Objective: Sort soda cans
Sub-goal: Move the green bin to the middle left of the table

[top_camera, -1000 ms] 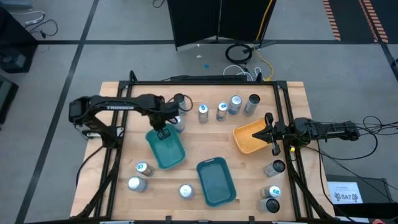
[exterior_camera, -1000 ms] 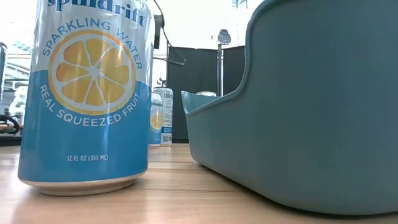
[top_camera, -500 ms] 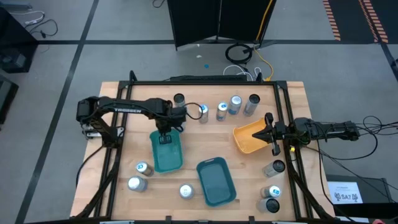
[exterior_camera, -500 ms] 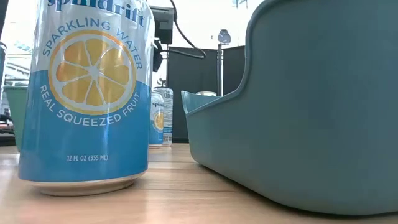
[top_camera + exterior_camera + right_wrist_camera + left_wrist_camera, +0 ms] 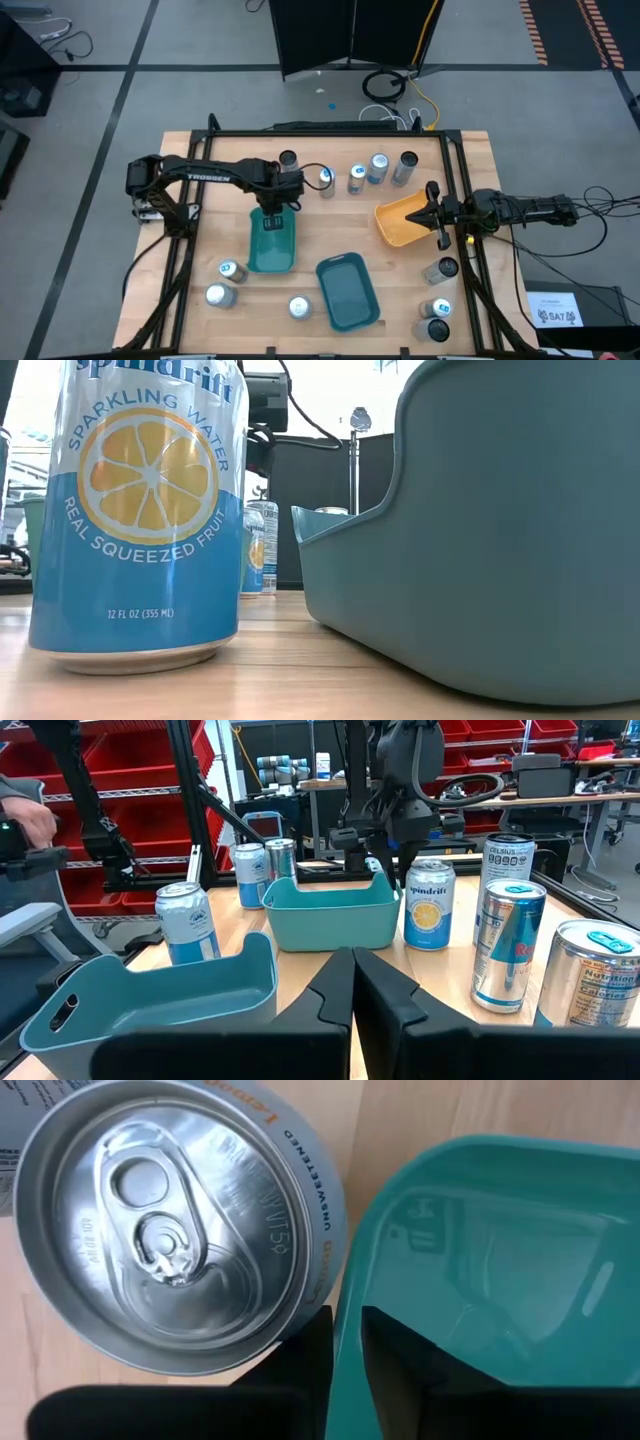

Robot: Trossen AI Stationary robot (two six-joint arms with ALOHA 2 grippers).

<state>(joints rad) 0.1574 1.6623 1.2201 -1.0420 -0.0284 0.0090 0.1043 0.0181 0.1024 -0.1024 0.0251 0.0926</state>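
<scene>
So the left gripper is sitting just left of centre in the overhead shot, at the top end of the green tray. From its wrist cam the two fingers are only a sliver apart with the tray's thin rim running between them. I'd call that letting go of the rim, though I can't really tell how loose the grip is from this angle. A silver-topped can stands right beside that rim, basically touching distance.

The rest of the soda cans are scattered: a row across the upper middle, three at lower left, and a few at lower right. The right gripper is parked at the right edge by the orange tray, fingers fully together with nothing in them. The teal tray sits at lower middle.

My take for doing this bit well: if it's positioning the tray, keep the drag slow and flat so the rim doesn't slip out. Watch that neighbouring can too, since a sideways nudge would likely tip it. Then let go cleanly and lift straight up.
</scene>
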